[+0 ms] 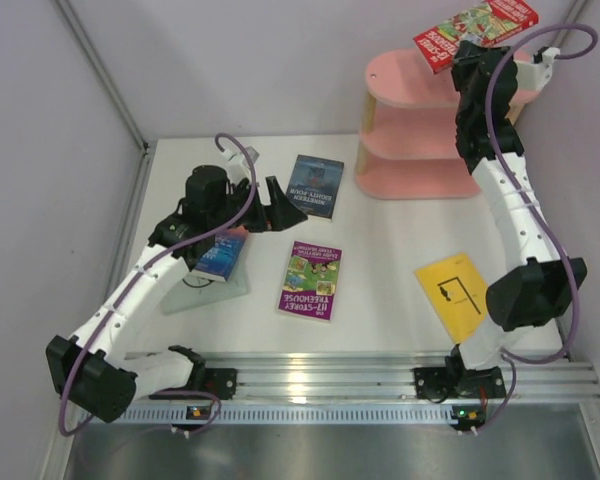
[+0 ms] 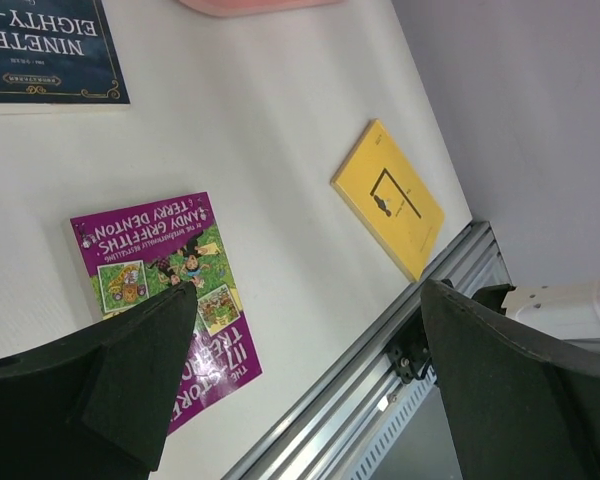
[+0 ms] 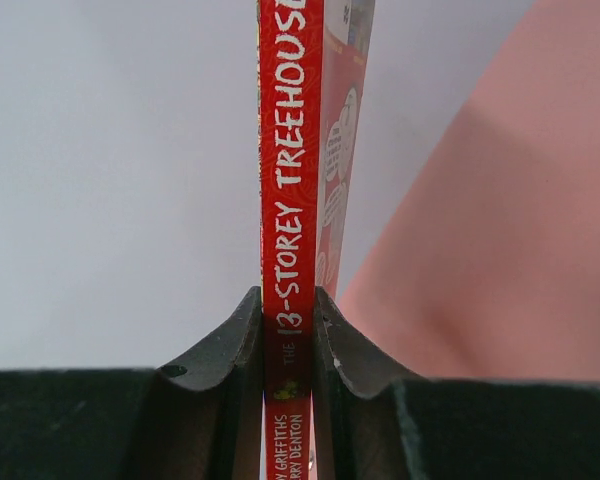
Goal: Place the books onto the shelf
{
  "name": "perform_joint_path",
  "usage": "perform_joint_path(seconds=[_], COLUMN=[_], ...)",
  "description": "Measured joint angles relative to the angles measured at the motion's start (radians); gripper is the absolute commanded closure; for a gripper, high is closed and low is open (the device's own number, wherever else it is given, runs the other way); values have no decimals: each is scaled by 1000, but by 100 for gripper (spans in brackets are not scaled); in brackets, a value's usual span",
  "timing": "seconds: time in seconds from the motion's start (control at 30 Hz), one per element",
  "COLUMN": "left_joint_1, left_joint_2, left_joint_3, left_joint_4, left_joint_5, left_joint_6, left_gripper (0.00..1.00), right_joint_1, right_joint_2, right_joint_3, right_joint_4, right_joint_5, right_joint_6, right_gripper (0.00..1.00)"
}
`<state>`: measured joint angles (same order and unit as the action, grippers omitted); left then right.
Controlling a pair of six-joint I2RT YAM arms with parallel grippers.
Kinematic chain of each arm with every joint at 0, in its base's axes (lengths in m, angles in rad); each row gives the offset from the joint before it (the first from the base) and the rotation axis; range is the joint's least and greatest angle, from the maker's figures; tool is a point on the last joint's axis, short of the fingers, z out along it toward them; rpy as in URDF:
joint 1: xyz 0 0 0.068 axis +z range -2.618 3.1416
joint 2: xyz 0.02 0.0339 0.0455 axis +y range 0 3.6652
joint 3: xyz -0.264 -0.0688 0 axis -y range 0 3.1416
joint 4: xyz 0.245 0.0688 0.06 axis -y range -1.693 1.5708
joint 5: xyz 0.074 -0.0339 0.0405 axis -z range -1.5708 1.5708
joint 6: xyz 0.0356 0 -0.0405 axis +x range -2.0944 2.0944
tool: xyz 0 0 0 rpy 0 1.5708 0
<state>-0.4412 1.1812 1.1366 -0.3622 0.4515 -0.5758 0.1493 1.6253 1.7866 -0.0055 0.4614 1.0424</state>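
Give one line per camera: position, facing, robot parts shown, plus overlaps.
Top external: above and behind the left arm and right arm, both shown, facing down on the table.
Left wrist: faces down past the open left hand at the purple book and yellow book.
Right wrist: faces along the right hand clamped on the red book, pink shelf at right.
Shared: top view also shows all three books.

white desk, matte, even light. pale lilac walls on three sides, grey corner strip back left. aluminium rail along near edge, grey panel below.
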Motion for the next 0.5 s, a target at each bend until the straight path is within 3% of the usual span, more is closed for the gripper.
perform_joint_path(seconds=[0.17, 0.4, 0.5], left_joint_1=[0, 0, 0], left_joint_2=[-2, -1, -1], left_joint_3=[-7, -29, -31], left_joint_4=[2, -3, -5], left_joint_5=[-11, -32, -34], left_joint_6=[4, 6, 6], left_gripper=[1, 2, 2], right_joint_1=[-3, -17, -27], right_joint_2=[101, 140, 140], right_joint_3=[98, 159, 166], right_joint_4=[-107, -234, -283], right_joint_5=[70, 72, 46], right_joint_6=[65, 114, 118], right_gripper=[94, 58, 50])
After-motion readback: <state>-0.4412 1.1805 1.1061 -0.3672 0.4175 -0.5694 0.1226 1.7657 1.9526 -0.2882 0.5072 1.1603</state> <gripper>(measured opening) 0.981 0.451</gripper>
